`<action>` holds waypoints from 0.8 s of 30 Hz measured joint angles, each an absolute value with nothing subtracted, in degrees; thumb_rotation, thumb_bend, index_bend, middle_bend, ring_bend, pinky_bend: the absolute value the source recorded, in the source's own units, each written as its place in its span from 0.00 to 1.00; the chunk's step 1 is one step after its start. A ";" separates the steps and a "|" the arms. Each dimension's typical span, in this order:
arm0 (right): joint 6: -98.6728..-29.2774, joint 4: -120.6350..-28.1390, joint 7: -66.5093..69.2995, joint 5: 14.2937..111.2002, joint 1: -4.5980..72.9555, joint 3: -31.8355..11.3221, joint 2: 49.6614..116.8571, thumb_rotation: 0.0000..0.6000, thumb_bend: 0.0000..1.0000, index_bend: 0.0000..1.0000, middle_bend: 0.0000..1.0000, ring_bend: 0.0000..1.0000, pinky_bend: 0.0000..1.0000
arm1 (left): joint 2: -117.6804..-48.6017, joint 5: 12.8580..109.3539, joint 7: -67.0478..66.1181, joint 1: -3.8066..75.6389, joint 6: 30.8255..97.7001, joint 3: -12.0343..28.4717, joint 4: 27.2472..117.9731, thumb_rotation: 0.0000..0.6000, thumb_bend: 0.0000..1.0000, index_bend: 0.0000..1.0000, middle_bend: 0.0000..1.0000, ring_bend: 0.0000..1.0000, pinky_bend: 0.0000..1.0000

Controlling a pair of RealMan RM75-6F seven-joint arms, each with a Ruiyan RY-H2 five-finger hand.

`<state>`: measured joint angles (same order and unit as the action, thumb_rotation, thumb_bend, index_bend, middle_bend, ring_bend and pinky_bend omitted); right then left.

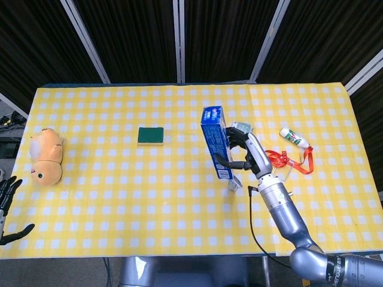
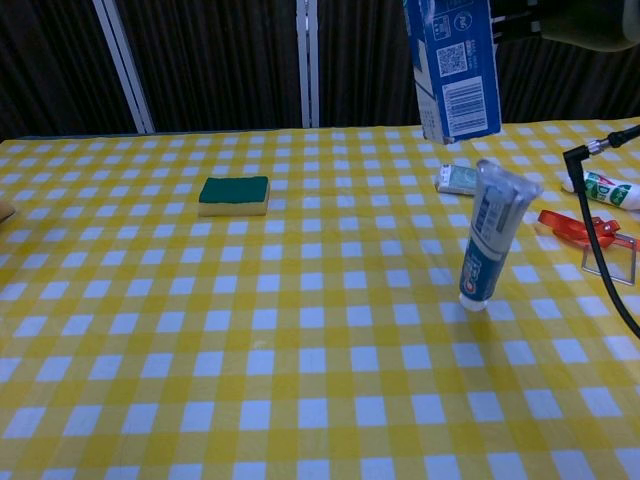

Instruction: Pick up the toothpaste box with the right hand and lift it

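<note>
The blue toothpaste box (image 1: 215, 142) hangs upright, well above the table, with my right hand (image 1: 246, 153) gripping its side from the right. In the chest view the box (image 2: 455, 65) reaches past the top edge, and the hand holding it is almost wholly cut off there. Below the box's lower end, a toothpaste tube (image 2: 489, 245) stands tilted on its cap on the yellow checked cloth; the head view shows this tube (image 1: 234, 183) just under the box. My left hand (image 1: 7, 206) sits at the bottom left edge, fingers apart, holding nothing.
A green sponge (image 1: 151, 136) lies left of the box. An orange plush toy (image 1: 46, 156) is at the far left. To the right lie a small packet (image 2: 460, 179), a white bottle (image 1: 295, 138) and a red lanyard with a badge (image 1: 287, 160). A black cable (image 2: 598, 250) hangs from my right arm.
</note>
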<state>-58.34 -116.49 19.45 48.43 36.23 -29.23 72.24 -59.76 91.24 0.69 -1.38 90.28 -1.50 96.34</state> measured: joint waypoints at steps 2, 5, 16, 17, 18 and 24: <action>-58.14 -115.88 19.26 48.95 36.20 -28.88 72.26 1.00 0.45 0.64 0.60 0.47 0.49 | -59.82 91.12 0.60 -1.34 90.20 -1.46 96.31 1.00 0.00 0.00 0.00 0.00 0.00; -58.23 -114.93 17.71 50.53 36.34 -27.98 72.30 1.00 0.45 0.64 0.60 0.47 0.49 | -59.87 90.91 0.55 -1.31 90.10 -1.38 96.29 1.00 0.00 0.00 0.00 0.00 0.00; -63.69 -106.78 -1.64 64.39 38.30 -21.76 74.12 1.00 0.45 0.62 0.59 0.47 0.49 | -60.13 90.79 -0.08 -1.23 89.91 -1.36 96.24 1.00 0.00 0.00 0.00 0.00 0.00; -64.09 -105.00 -5.28 66.41 38.72 -20.55 74.47 1.00 0.45 0.62 0.59 0.47 0.49 | -60.13 90.79 -0.08 -1.24 89.94 -1.35 96.25 1.00 0.00 0.00 0.00 0.00 0.00; -64.29 -103.55 -8.04 67.86 39.04 -19.57 74.76 1.00 0.45 0.62 0.59 0.47 0.49 | -60.13 90.77 -0.09 -1.25 89.99 -1.32 96.26 1.00 0.00 0.00 0.00 0.00 0.00; -63.44 -92.37 -21.73 74.11 41.47 -12.91 78.45 1.00 0.44 0.60 0.57 0.46 0.46 | -60.12 90.21 0.14 -1.19 89.72 -1.17 96.09 1.00 0.00 0.00 0.00 0.00 0.00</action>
<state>-63.44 -92.37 -21.73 74.11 41.47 -12.91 78.45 -60.12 90.21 0.14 -1.19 89.72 -1.17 96.09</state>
